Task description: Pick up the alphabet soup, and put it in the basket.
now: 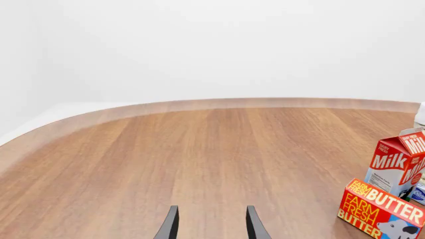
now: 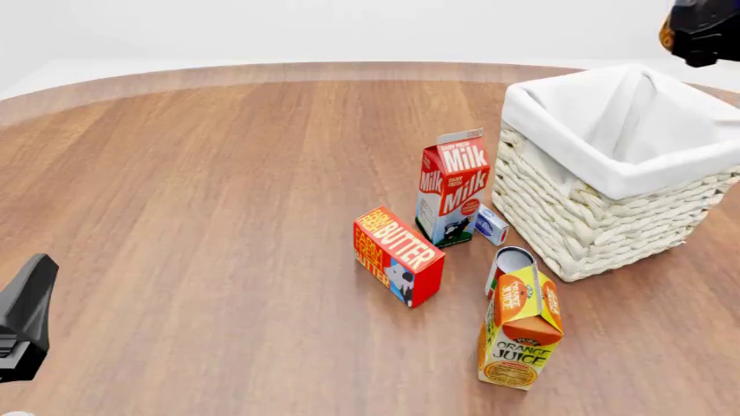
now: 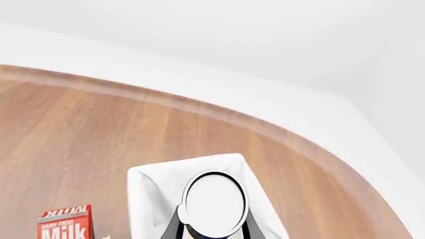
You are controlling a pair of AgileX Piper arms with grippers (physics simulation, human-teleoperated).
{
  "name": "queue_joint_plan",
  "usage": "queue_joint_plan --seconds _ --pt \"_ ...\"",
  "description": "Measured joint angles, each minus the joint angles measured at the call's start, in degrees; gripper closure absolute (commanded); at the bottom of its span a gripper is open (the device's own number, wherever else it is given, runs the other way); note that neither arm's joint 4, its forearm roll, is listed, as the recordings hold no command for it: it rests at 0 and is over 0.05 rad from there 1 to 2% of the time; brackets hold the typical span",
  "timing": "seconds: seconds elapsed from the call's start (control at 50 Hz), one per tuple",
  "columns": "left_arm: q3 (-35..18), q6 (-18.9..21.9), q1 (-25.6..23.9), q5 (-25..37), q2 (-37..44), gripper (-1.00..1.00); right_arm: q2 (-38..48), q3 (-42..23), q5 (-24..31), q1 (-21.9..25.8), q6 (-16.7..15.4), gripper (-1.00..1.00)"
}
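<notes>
**Hidden and cropped elements**

Right gripper (image 3: 212,230): fingers cut by the frame edge; the alphabet soup (image 3: 214,204) between them shows only its pale top, label hidden. Left gripper (image 1: 211,225): fingertips only. Front view: juice carton (image 2: 519,331) covers most of the red-and-white can (image 2: 508,263); small blue box (image 2: 493,225) unreadable. Butter box (image 1: 380,209) cropped at the left wrist view's edge.
</notes>
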Motion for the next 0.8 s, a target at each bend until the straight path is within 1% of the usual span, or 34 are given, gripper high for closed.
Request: queue_joint_plan --seconds 0.44,0.8 --pt "0.00 0.00 0.00 0.00 0.00 -1.00 4.73 -3.61 4.53 1.27 -1.24 1.00" --pt "0.00 0.00 0.00 0.00 0.00 -1.00 7.63 -3.17 6.49 1.87 -2.40 1.00"
